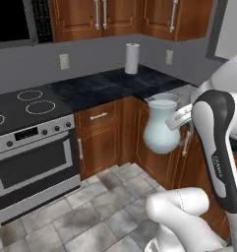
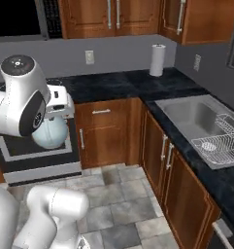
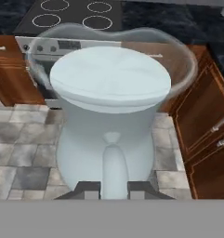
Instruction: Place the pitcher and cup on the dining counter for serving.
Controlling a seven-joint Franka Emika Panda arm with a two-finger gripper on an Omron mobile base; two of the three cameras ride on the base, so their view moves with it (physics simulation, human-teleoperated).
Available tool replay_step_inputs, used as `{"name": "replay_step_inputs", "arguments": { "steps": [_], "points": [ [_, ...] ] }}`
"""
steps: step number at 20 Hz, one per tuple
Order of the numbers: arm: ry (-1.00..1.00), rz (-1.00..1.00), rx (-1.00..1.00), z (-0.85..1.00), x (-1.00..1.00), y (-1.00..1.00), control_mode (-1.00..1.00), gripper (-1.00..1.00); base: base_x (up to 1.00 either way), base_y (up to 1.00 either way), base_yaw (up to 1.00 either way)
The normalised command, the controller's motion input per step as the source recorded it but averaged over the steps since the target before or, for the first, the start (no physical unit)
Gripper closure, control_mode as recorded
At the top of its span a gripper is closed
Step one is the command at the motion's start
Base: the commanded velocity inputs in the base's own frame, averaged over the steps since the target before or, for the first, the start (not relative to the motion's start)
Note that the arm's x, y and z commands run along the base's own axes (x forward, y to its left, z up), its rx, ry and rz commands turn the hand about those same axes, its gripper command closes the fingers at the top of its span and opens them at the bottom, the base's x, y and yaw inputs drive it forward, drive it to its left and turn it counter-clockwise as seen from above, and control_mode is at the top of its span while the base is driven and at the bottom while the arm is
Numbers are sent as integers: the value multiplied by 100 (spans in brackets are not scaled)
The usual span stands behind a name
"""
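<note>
The pale bluish-white pitcher (image 1: 160,127) hangs upright in the air over the tiled floor, in front of the corner cabinets. My gripper (image 1: 178,119) is shut on its loop handle (image 3: 114,163), which stands between the two dark fingertips (image 3: 88,188) in the hand view. The pitcher's flared rim and round belly (image 3: 111,88) take up the middle of that view. From the right base view, only the lower belly of the pitcher (image 2: 50,133) shows below my arm's joint. The green cup and the dining counter are out of view.
A stove with oven (image 1: 29,147) stands at the left. The black kitchen worktop (image 1: 110,86) carries a paper towel roll (image 1: 132,58). To the right are a sink (image 2: 196,115) and a wire dish rack (image 2: 220,141). Wooden cabinets (image 2: 106,131) line the tiled floor (image 1: 100,206).
</note>
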Motion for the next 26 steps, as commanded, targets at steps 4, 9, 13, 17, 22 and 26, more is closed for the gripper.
{"name": "replay_step_inputs", "arguments": {
  "steps": [4, 9, 13, 17, 22, 26],
  "points": [
    [0, 0, 0, 0, 0, 0, 100, 100, 0, 14, 78],
    [0, 0, 0, 0, 0, 0, 100, 100, 0, 15, 78],
    [0, 0, 0, 0, 0, 0, 100, 100, 6, 14, 79],
    [0, 0, 0, 0, 0, 0, 100, 100, 13, 17, 79],
    [0, 0, 0, 0, 0, 0, 100, 100, 22, 20, 78],
    [0, 0, 0, 0, 0, 0, 100, 100, 31, 28, 75]
  ]
}}
